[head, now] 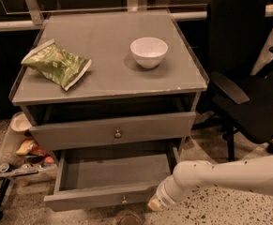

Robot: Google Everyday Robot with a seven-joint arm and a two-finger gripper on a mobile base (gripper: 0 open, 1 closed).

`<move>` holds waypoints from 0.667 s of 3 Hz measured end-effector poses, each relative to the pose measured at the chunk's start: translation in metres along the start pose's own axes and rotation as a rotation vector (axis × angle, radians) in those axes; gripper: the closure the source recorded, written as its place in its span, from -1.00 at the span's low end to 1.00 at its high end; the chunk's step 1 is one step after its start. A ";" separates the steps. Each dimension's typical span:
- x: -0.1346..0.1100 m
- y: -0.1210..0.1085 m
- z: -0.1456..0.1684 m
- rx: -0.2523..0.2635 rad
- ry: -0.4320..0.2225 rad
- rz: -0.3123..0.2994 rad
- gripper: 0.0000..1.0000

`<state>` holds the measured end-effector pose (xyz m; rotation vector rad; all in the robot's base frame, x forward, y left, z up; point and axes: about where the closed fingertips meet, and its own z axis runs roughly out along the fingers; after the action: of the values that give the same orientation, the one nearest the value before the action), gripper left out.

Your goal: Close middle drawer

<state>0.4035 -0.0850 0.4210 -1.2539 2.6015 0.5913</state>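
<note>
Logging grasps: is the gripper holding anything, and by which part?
Cannot tell; the gripper is at the front right corner of the open middle drawer.

Dim, warm, brownish light throughout. Light falls from above: the cabinet top point(108, 78) is an evenly lit grey, with a faint pale sheen along its right edge. The bowl point(148, 52) is the brightest thing, its rim near washed out, with a short soft shadow at its base. The bag point(56, 64) throws a thin shadow under its lower edge. There is deep shadow beneath the top's overhang. The inside of the middle drawer point(98, 198) is dark at the back and lighter toward the front. The arm point(230, 175) is pale and warm-tinted. The gripper point(155, 203), at the right end of the middle drawer's front, looks yellowish in half-shade. The chair point(248, 93) is near black, its detail lost. The floor point(220, 210) is moderately lit.
</note>
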 end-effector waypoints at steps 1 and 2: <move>-0.012 -0.012 0.004 0.036 -0.009 -0.014 1.00; -0.018 -0.022 0.011 0.061 -0.005 -0.020 1.00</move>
<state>0.4318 -0.0798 0.4118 -1.2561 2.5791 0.5072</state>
